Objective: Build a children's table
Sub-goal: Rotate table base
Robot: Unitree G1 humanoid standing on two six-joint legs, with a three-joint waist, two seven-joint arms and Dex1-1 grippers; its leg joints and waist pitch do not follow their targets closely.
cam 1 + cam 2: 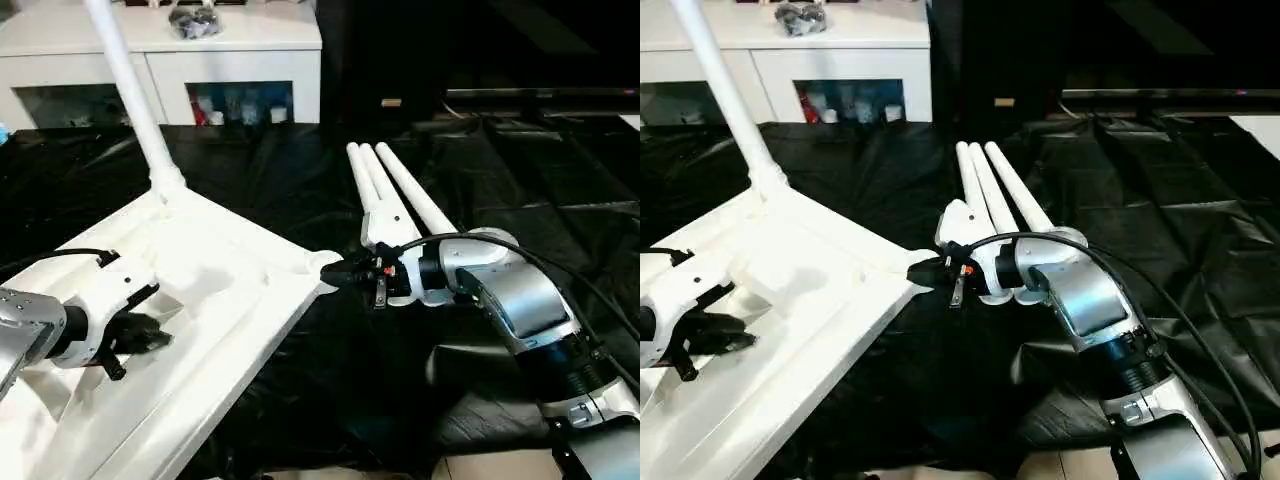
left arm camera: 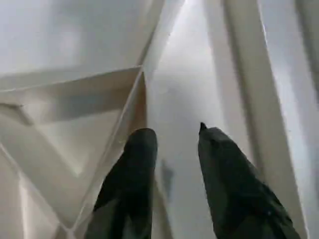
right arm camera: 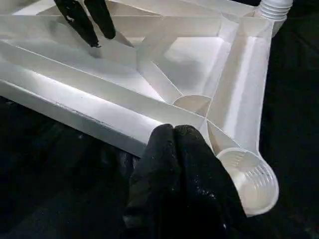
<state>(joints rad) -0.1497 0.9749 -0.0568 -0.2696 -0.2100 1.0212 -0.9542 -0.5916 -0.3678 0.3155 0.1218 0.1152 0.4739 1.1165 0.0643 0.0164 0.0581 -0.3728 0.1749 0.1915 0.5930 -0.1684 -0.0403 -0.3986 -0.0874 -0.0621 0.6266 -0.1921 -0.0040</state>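
Now your right gripper [image 1: 345, 272], fingers pressed together and empty, noses the table top's [image 1: 215, 300] empty corner socket [image 3: 247, 180]. Three loose legs [image 1: 385, 185] lie just behind at twelve o'clock, running away lengthwise. Left gripper [image 1: 140, 335], part-open, straddles a rib.

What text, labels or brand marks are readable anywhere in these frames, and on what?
None can be read.
Table top, legs and both grippers: plain, no markings seen.
Colourful items behind the cabinet glass: too small and blurred to read.
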